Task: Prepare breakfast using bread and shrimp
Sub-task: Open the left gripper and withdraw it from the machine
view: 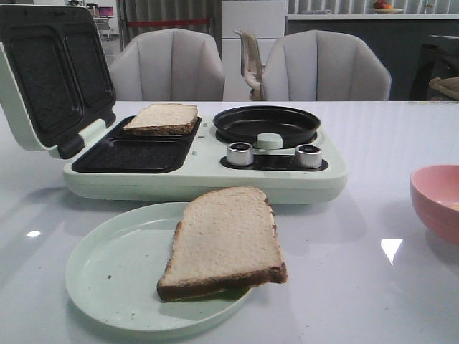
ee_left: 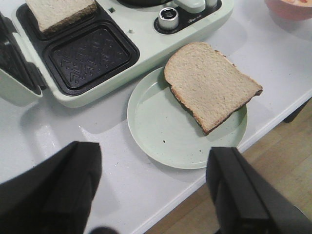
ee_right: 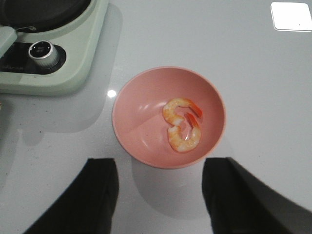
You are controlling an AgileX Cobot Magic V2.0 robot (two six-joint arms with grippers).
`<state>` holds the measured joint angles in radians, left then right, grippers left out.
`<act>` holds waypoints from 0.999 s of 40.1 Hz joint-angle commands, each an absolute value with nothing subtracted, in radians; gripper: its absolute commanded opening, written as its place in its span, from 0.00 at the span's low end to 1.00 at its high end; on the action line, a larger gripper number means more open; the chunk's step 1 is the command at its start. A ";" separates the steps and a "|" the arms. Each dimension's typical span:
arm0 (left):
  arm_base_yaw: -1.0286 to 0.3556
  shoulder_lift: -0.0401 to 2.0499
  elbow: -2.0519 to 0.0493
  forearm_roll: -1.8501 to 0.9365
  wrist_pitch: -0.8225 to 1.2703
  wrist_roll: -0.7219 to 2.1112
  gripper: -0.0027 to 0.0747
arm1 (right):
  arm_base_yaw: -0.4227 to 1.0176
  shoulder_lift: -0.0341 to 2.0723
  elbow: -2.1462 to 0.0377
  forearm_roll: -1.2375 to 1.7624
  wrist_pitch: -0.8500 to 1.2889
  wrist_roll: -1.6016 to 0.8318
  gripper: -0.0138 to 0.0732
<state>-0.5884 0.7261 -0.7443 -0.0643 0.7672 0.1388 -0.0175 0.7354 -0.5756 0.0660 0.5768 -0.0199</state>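
Here, one slice of bread is seen lying on the green plate at lower centre of the front view, overhanging its rim; another slice sits in the sandwich maker's rear tray. Two shrimp are held in the pink bowl. The left gripper and right gripper are partly open, empty.

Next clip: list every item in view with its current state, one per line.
Sandwich maker lid: open, tilted back.
Bread slice in maker: lying in the rear plate.
Front plate: empty.
Bread slice on green plate: overhanging the rim.
Shrimp: two, in pink bowl.
Left end effector: open, empty.
Right end effector: open, empty.
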 commanded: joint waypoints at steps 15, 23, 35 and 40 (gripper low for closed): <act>-0.592 0.724 -0.770 -0.079 0.666 0.141 0.69 | -0.020 0.734 -0.603 0.064 0.513 -0.023 0.73; -0.592 0.724 -0.770 -0.079 0.666 0.141 0.69 | -0.020 0.734 -0.603 0.065 0.511 -0.023 0.73; -0.592 0.724 -0.770 -0.079 0.666 0.141 0.69 | -0.020 0.748 -0.601 0.067 0.503 -0.023 0.73; -0.592 0.724 -0.770 -0.079 0.666 0.141 0.69 | -0.020 0.772 -0.598 0.104 0.510 -0.023 0.73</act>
